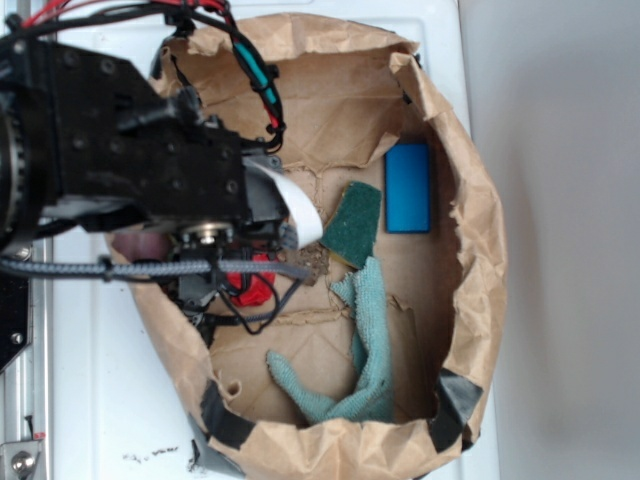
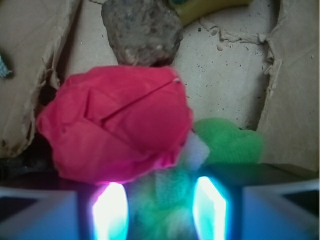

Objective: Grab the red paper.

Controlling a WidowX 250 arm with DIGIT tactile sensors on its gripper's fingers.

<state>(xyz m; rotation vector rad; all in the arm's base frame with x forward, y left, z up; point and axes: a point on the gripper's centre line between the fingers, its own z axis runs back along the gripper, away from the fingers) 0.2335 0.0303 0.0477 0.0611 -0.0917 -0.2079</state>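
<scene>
The claw (image 2: 159, 212) is released: its two fingers (image 2: 109, 212) stand apart at the bottom of the wrist view, glowing at their inner faces, and nothing is gripped between them.

One red paper (image 2: 116, 125) lies directly ahead of the claw, offset toward its left finger; the wad's near edge sits just above that fingertip. Contact cannot be confirmed. In the exterior view only a small red patch (image 1: 252, 284) shows beneath the arm.

Objects near the claw, counted:
- One brown rock (image 2: 143, 31), beyond the red paper and touching or nearly touching its far edge.
- One green plush toy (image 2: 230, 142), just beside the red paper on the right, running back into the gap between the fingers.
- One yellow item (image 2: 210, 7), beyond the rock, mostly cut off by the frame.

Boundaries: all objects lie inside one brown paper bag (image 1: 480, 230) with a rolled, torn rim, resting on a white tabletop (image 1: 100, 400). Torn flaps of the bag's floor lie close on the claw's left and right in the wrist view. Open floor lies ahead and right, between the rock and the right flap.

Farther from the claw, across the bag floor: one blue rectangular block (image 1: 408, 187), one dark green pad (image 1: 353, 224), one teal cloth (image 1: 365, 360).
</scene>
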